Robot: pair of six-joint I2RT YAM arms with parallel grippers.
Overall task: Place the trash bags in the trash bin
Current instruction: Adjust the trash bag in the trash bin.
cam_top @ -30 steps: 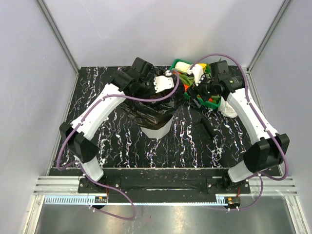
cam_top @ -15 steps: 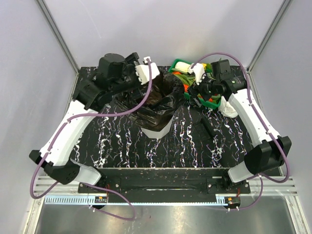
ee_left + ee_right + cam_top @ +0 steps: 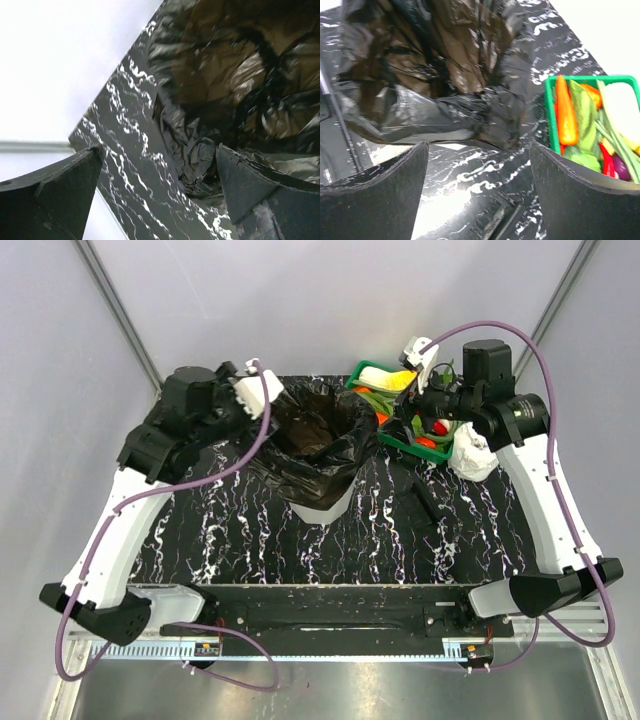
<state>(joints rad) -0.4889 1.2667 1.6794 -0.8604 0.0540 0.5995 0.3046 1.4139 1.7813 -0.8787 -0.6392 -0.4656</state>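
**Q:** From above, where do things lie?

**A:** The trash bag (image 3: 318,438) sits in the trash bin (image 3: 327,506), which stands upright with its mouth up, near the middle of the worktop (image 3: 400,530). My left pincer (image 3: 258,388) hangs just beside the bag's far-left rim, so the bag lies to its right. My right pincer (image 3: 415,355) is above the green tray (image 3: 400,443), further off, so I judge the left arm is the nearer one.

**Q:** And your left wrist?

**A:** The left pincer (image 3: 160,150) is spread wide and grasps nothing. Crinkled, glossy black film (image 3: 225,75) fills the upper right, draped over the rim (the bin's wall is hidden here).

**Q:** Right wrist?

**A:** The right pincer (image 3: 479,147) is released too, and empty. The trash bag (image 3: 435,85) lies ahead and left, thin, limp and folded on itself. The rigid tray's rim (image 3: 548,115) is to the right, with smooth vegetables (image 3: 566,112) in it.
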